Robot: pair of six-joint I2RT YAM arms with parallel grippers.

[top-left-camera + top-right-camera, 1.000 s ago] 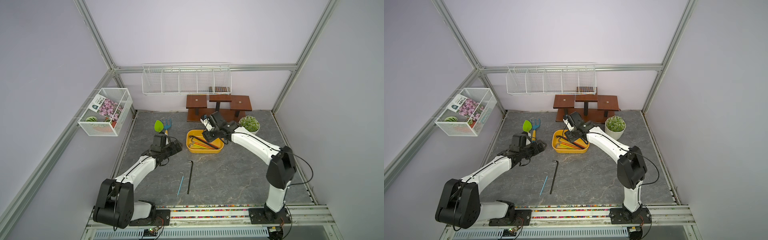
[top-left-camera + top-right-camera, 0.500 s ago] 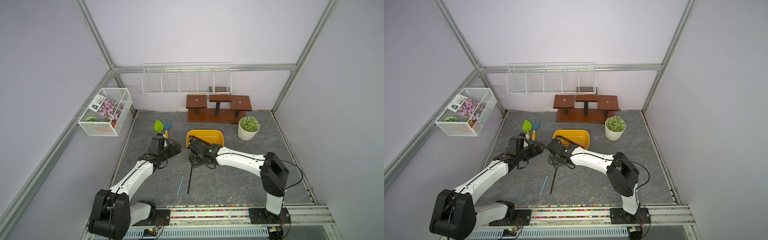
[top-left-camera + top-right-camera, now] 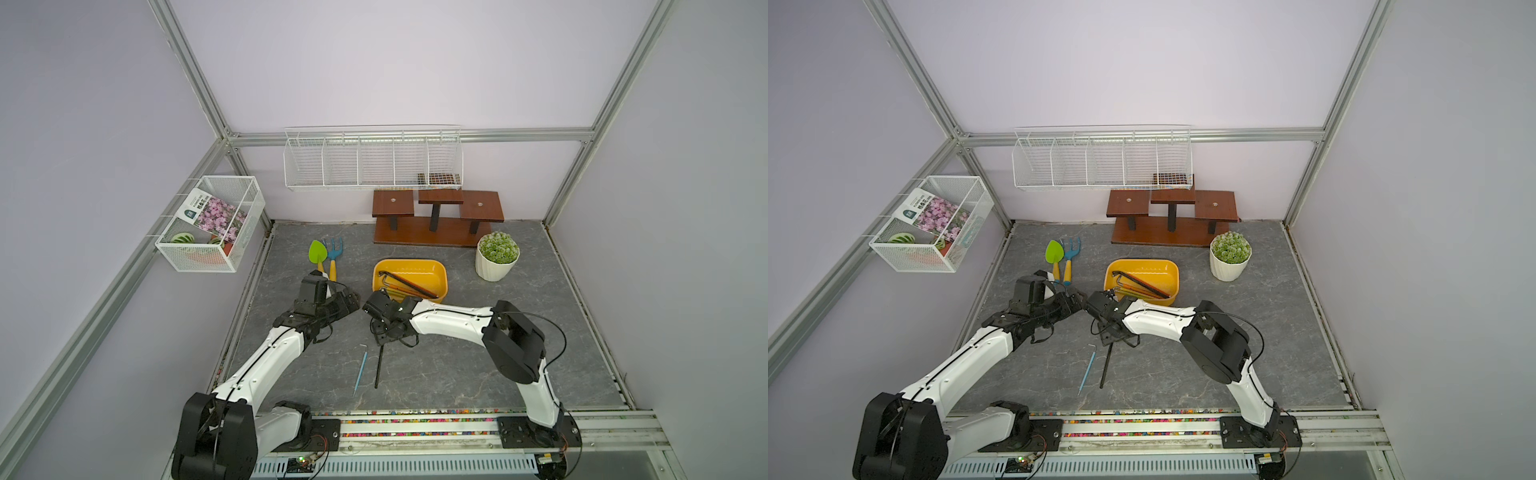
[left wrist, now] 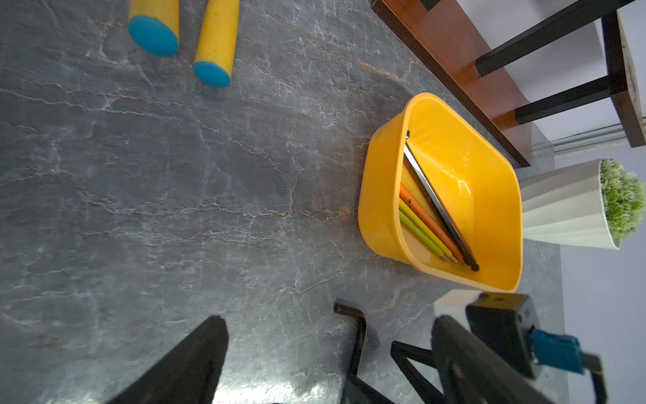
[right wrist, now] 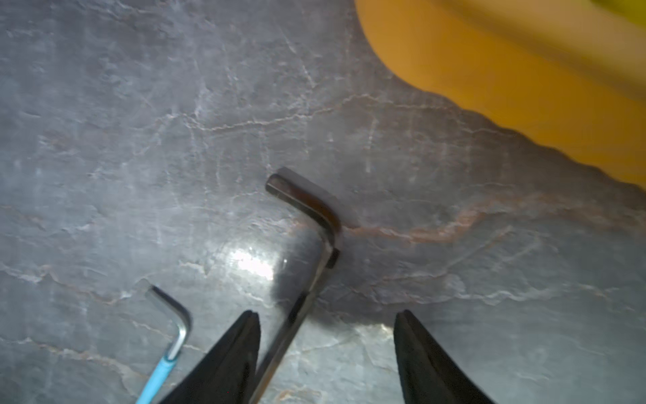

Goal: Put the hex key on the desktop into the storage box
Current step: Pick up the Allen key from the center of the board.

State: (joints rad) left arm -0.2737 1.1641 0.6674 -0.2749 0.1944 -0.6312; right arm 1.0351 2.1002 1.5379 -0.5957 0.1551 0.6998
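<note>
Black hex key (image 5: pixel 307 206) lies flat on the desktop (image 3: pixel 449 374), and your right claw (image 5: pixel 327 314) has swung from the yellow box (image 3: pixel 415 268) down over it, jaws open, nothing held; pickup comes next. Right wrist view shows its shaft between the fingers, hugging one; top views hide that.

Both top views overlook the whole desktop (image 3: pixel 457 374); wrist cameras see it close.

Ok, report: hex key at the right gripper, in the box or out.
Out: hex key lies on the desktop outside the storage box, right gripper open around it.
</note>
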